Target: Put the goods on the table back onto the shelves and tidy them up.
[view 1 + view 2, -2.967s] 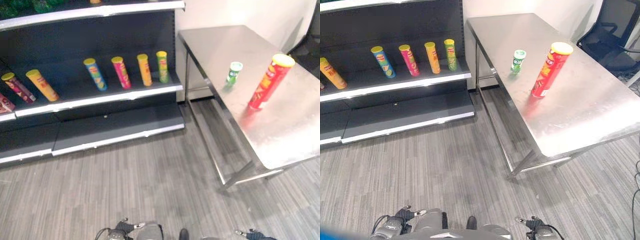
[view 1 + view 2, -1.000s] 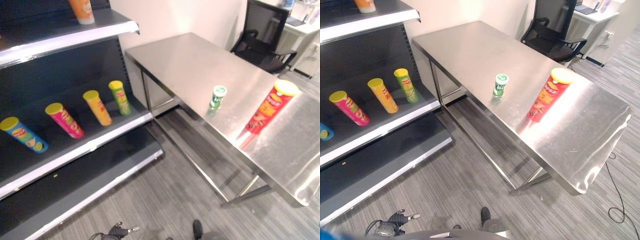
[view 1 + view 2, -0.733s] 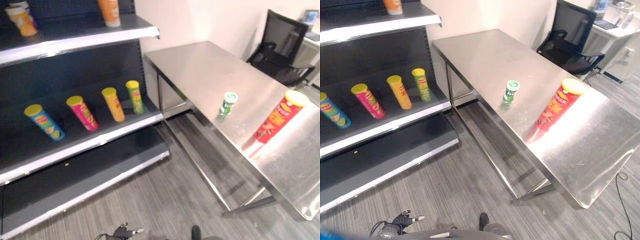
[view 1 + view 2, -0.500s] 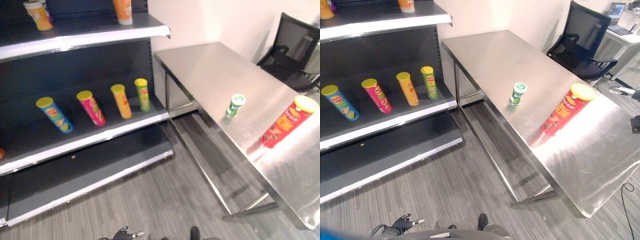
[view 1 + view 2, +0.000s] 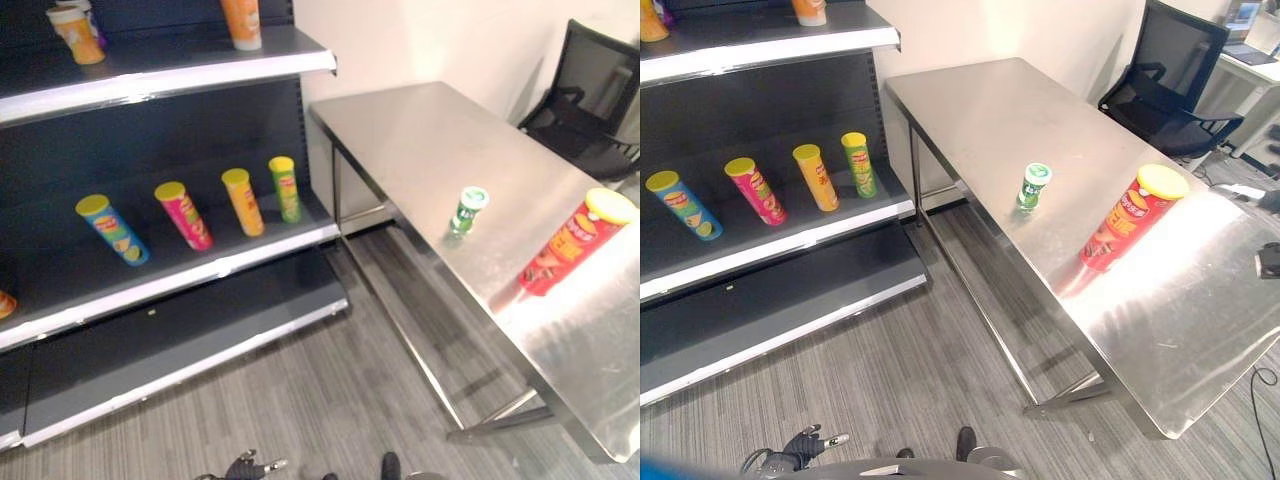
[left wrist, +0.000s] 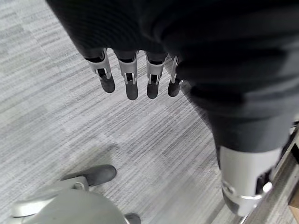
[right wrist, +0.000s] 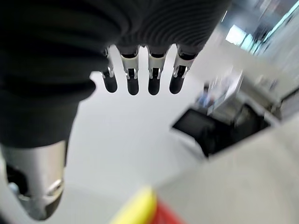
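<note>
L hand (image 6: 140,70): fingers (image 6: 131,86) straight, hanging relaxed in a row, thumb apart, nothing held. It hangs low over grey striped floor (image 5: 300,400), fingers toward the floor, in its wrist view. In the L eye view its dark fingertips just peek in at the bottom edge.

R hand (image 7: 140,70): fingers (image 7: 154,84) also straight & loose, thumb set apart, empty. In its wrist view a yellow-lidded red can top shows blurred past the fingers, not touched; whether the hand is over the table, can't tell. In the R eye view the hand shows at the right edge, near the table's far side.

Goods on steel table (image 5: 980,110): tall red can (image 5: 1130,215) w/ yellow lid, upright, toward the table's right part; small green can (image 5: 1033,186) upright, well apart from it, nearer the shelf-side edge.

Shelf unit (image 5: 180,270) stands left of table. Mid shelf: blue can (image 5: 112,229), pink can (image 5: 183,214), orange-yellow can (image 5: 243,201), green can (image 5: 285,188), in a row w/ gaps between them. Top shelf: orange can (image 5: 241,22) plus a smaller orange cup (image 5: 76,33). Black office chair (image 5: 1170,75) beyond the table's far end.
</note>
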